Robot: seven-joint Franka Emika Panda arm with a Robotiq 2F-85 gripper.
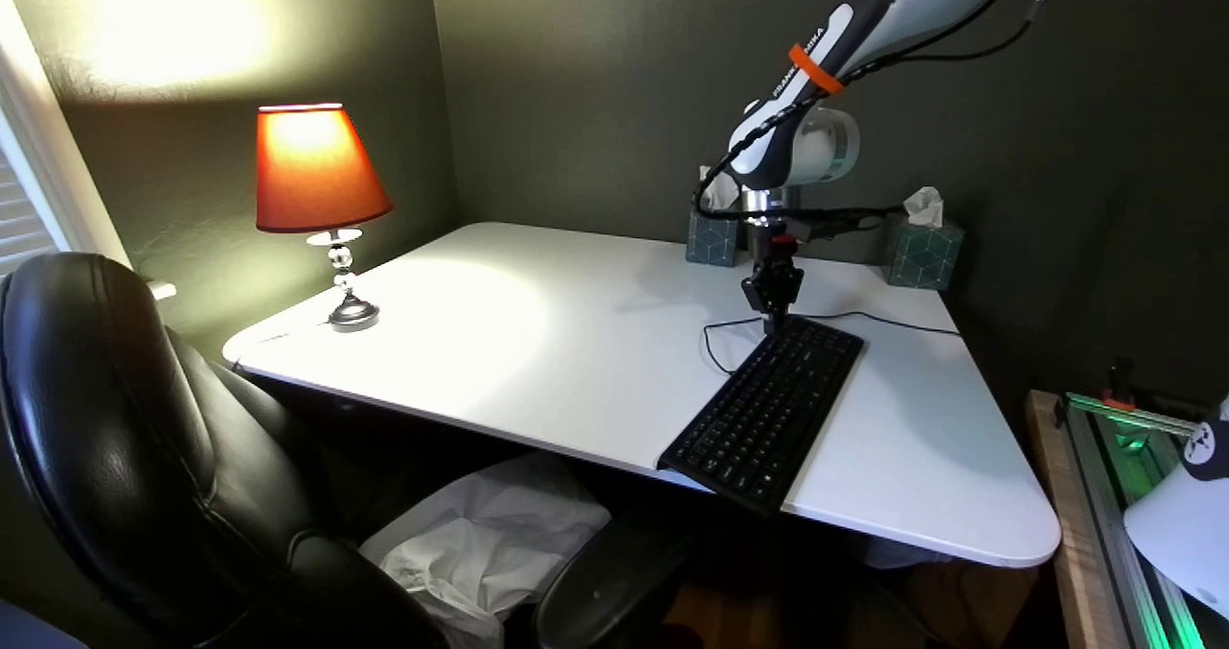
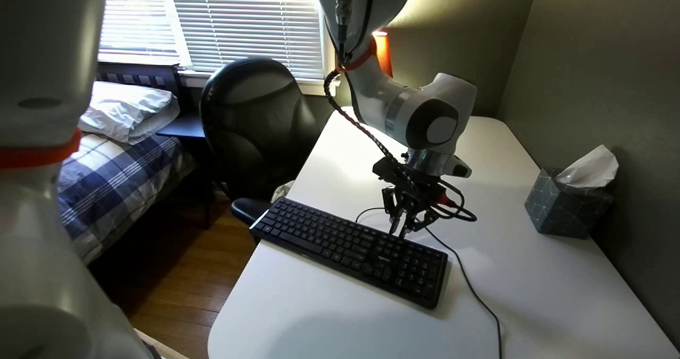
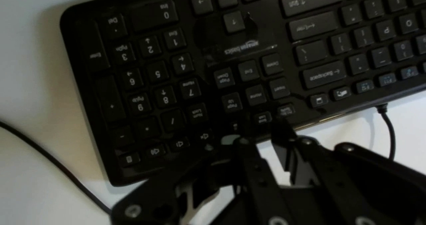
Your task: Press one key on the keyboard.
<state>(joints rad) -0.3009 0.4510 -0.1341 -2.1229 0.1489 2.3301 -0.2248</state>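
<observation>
The black keyboard (image 1: 768,414) lies flat on the white desk, with one end at the desk's edge. It also shows in an exterior view (image 2: 340,242) and in the wrist view (image 3: 213,60), where its keys appear upside down. My gripper (image 2: 398,231) points down at the keyboard's cable-side long edge, towards the number pad end. In the wrist view the gripper (image 3: 258,131) has its fingers apart with a gap and nothing between them. The fingertips are near the Scroll Lock and Pause keys. I cannot tell whether they touch a key.
A white desk (image 1: 576,342) carries a red-shaded lamp (image 1: 322,174) and two tissue boxes (image 1: 712,238) (image 1: 924,255). A thin black cable (image 2: 486,300) runs across the desk beside the keyboard. A black chair (image 1: 115,419) stands at the desk's edge. Walls rise behind the desk.
</observation>
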